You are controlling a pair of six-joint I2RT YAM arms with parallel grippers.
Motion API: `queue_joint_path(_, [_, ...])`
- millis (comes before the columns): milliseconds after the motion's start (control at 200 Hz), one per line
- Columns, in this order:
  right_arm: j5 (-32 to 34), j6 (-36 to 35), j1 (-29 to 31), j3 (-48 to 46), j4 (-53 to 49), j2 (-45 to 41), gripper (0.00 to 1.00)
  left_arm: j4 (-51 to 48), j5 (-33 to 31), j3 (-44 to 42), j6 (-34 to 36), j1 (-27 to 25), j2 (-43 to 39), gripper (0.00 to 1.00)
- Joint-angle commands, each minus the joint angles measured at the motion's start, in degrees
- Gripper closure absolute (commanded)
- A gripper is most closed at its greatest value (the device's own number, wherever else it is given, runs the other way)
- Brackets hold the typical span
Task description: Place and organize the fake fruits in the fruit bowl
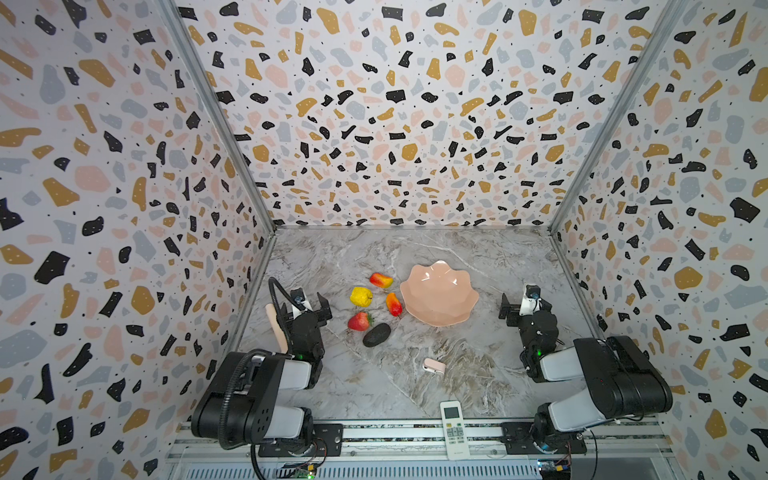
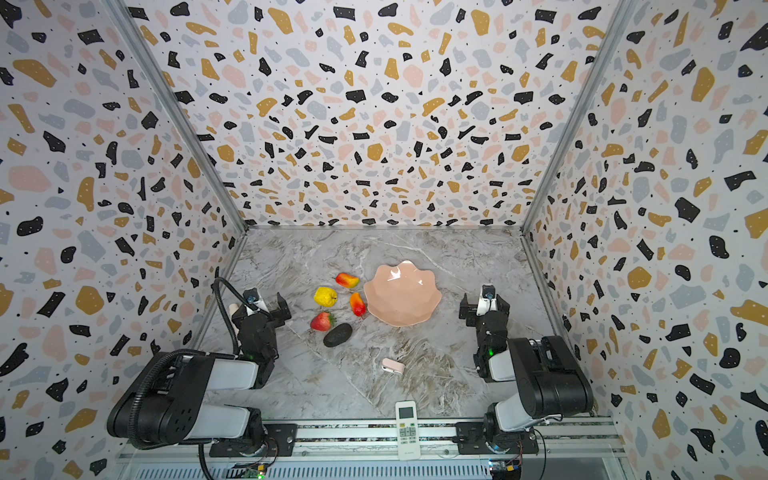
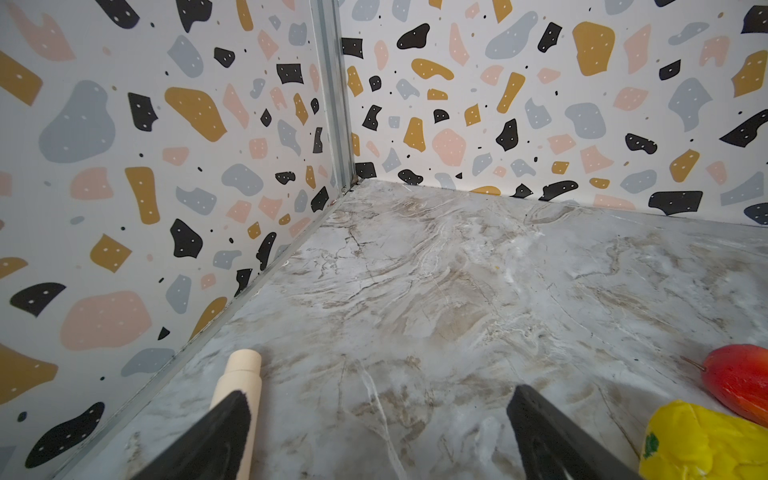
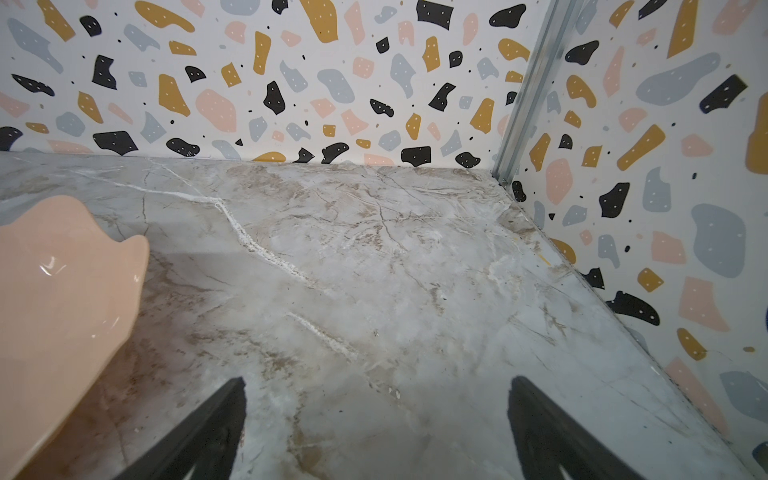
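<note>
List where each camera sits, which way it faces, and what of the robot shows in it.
Both top views: high over the near edge, looking down at the table and fruit bowl; both arms, the left gripper and the right gripper show.
Left wrist: on the left arm, low, facing the far left corner; its spread black jaws show, with the yellow fruit beside them.
Right wrist: on the right arm, facing the far right corner; its spread jaws show.
Shared: the fruit bowl appears in the right wrist and top views.

Three terrazzo-print walls, metal corner posts, grey-beige marble-look floor, aluminium rail along near edge. Light even, soft shadows.
</note>
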Motion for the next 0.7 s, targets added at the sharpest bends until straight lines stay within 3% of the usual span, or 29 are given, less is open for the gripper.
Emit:
queue_joint_path(0, [-0.46, -0.42, 0.05, 0.60, 1.41, -1.39, 0.01, 2.49, -0.13, 0.06, 0.50, 0.04, -2.00, 0.00])
queue_joint_path(110, [4.70, -4.05, 4.89, 4.98, -12.19, -9.49, 0.01, -20.11, -1.64, 7.72, -1.81, 0.04, -10.66, 0.00])
queue_joint_path(170, [9.09, -6.43, 8.18, 6.60, -14.89, -13.68, 0.01, -27.07, -0.56, 9.99, -2.80, -0.05, -15.20, 0.00])
queue_joint_path(260, [8.62, -6.40, 10.28, 12.04, -22.95, -17.73, 0.01, -36.26, 1.10, 13.06, -5.09, -0.30, -22.65, 0.00])
queue_joint_path(476, [-5.33, -8.86, 17.64, 35.49, -52.27, -13.54, 0.01, -68.51, 5.19, 30.28, -9.59, -0.40, -30.83, 0.00])
queue_joint_path(561, [-8.70, -11.60, 23.90, 43.24, -59.27, -9.51, 0.01, -80.88, 9.62, 39.15, -6.81, -0.48, -29.25, 0.00])
queue_joint_path(696, [-15.89, -15.54, 31.78, 51.81, -67.10, -3.09, 0.01, -93.53, 11.38, 47.16, -1.32, -0.41, -25.16, 0.00])
